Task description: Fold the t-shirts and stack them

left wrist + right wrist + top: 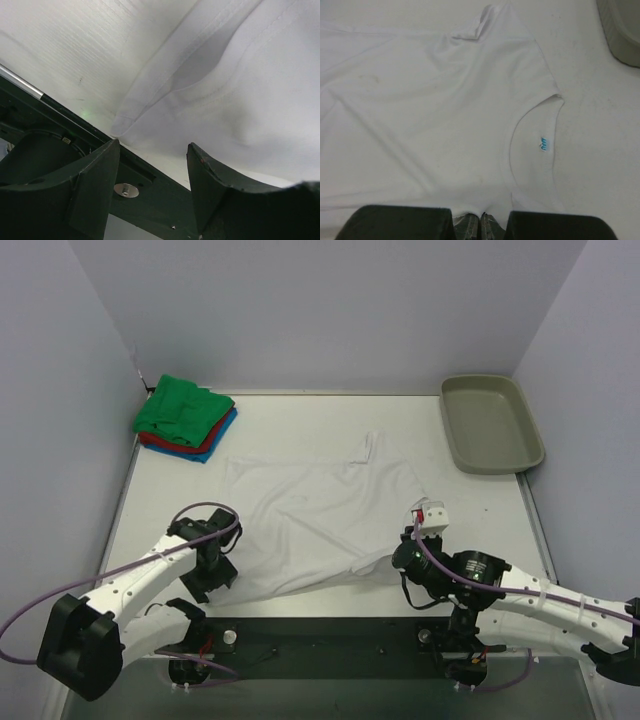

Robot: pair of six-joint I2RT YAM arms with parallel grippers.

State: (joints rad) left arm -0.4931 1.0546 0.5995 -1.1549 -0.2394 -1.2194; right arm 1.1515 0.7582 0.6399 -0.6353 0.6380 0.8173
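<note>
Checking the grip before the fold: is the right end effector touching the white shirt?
Touching. In the right wrist view the right end effector is shut on the near edge of the white shirt, with cloth pinched in its jaws.

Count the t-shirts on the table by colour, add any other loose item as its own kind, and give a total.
white t-shirt: 1
green t-shirt: 1
red t-shirt: 1
blue t-shirt: 1
grey-beige tray: 1
Total: 5
</note>
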